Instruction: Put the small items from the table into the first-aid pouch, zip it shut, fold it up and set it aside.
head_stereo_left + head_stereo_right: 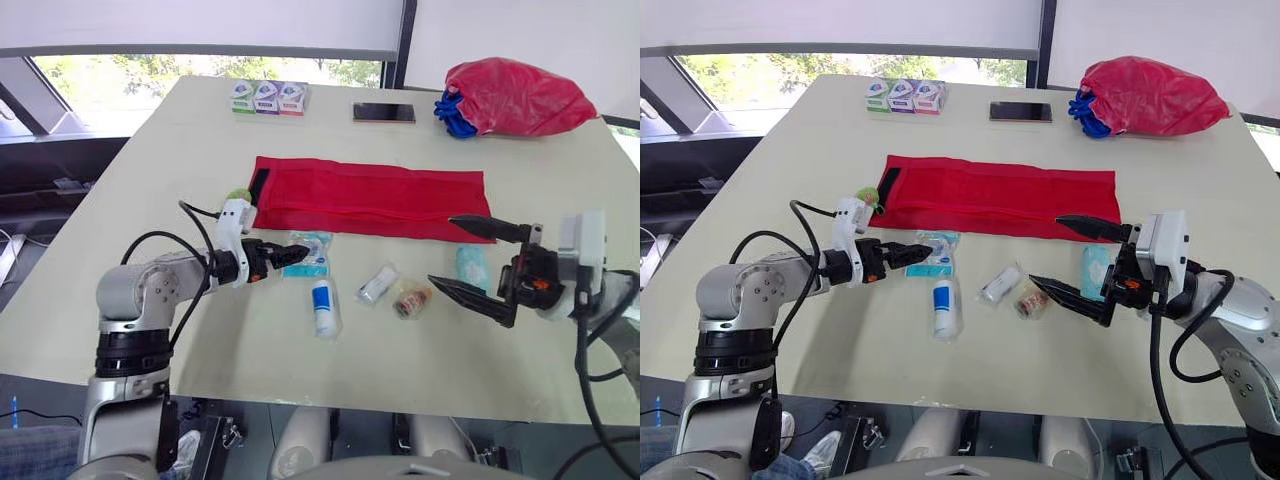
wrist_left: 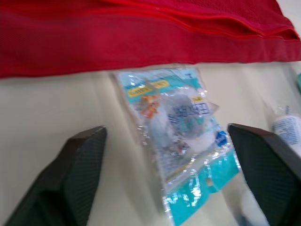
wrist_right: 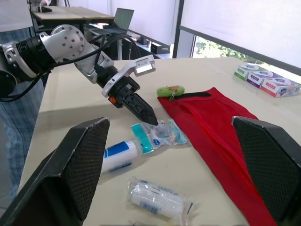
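Seemingly spread, left hand (image 1: 298,252) straddles packet (image 2: 181,136) beside edge of pouch (image 1: 370,195).

Your left arm (image 1: 150,290) is bent at the elbow, forearm pointing right; the left gripper (image 1: 300,253) has its fingers parted. Your right gripper (image 1: 441,250) points left, fingers spread wide, one farther, one nearer.

Three small boxes (image 1: 266,97) sit in a row at eleven o'clock from the head view's centre. A dark phone (image 1: 383,112) lies flat at one o'clock, and a bulging red bag (image 1: 518,97) at two, with something blue (image 1: 452,112) at its mouth.
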Available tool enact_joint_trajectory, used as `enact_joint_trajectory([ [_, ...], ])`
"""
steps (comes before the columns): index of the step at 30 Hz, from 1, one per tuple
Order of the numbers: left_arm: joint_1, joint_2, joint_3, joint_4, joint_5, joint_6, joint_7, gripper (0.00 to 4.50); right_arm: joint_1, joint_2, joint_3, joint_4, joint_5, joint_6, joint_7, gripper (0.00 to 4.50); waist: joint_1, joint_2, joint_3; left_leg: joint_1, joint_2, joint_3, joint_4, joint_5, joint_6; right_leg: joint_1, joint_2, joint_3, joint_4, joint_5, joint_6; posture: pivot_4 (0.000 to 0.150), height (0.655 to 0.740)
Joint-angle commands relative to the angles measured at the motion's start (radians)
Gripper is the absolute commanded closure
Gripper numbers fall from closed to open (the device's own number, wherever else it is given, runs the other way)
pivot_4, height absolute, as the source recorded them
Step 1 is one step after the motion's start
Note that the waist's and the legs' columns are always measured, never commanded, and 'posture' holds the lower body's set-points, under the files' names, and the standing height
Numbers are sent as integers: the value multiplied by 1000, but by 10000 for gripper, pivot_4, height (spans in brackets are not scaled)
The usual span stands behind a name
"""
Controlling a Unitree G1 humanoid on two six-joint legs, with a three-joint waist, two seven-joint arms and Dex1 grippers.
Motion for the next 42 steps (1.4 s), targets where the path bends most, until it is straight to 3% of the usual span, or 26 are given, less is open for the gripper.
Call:
enact_joint_trajectory([
  [1, -16, -21, 20, 19, -56, 78, -21, 18694, -26, 2, 0, -31, 2, -1, -18, 0, 0, 0, 0, 0, 0, 0, 0, 0, 0, 0, 0, 0, 0, 0, 0, 1500, 7400],
  [6, -41, -37, 55, 65, -66, 101, -8, 43590, -41, 6, 14, -31, -2, 2, -33, 0, -1, 0, 0, 0, 0, -1, 0, 2, -4, 0, 0, -1, 0, 0, 0, 1500, 7400],
  [7, -44, -38, 63, 73, -67, 99, -6, 44490, -44, 7, 17, -32, -3, 4, -36, 0, -1, 0, 0, 0, 0, -1, 0, 3, -4, 0, 0, -1, 0, 0, 0, 1500, 7400],
  [11, -48, -42, 124, 78, -91, 67, -13, 44490, -54, -1, 35, -51, 12, 71, -90, 0, -2, -1, 0, 0, 0, -1, 0, 3, -4, 0, 0, -1, 0, 0, 0, 1500, 7400],
  [17, -78, -78, 207, -16, -182, 86, -2, 44490, -110, 45, 61, -78, 95, 255, -306, 0, 0, -1, 1, -1, 0, -1, 0, 3, -5, -1, 0, 0, 1, 0, -1, 1500, 7400],
  [26, -198, -266, 227, -118, -350, 159, 151, 44490, -344, 222, 126, 37, 405, 549, -677, 0, -3, -2, 1, -2, -1, -2, 0, 4, -6, -2, 0, 0, 1, 0, -1, 1500, 7400],
  [32, -241, -354, 218, -119, -443, 184, 225, 44490, -427, 366, 131, 118, 591, 578, -899, 0, -4, -2, 1, -2, -1, -3, 0, 4, -7, -2, 1, 0, 2, 0, -1, 1500, 7400],
  [42, -244, -347, 215, -86, -561, 184, 272, 44490, -432, 397, 115, 131, 675, 534, -1042, 0, -5, -2, 1, -2, -1, -1, 0, 3, -3, -3, 3, 2, 2, 0, -1, 1500, 7400],
])
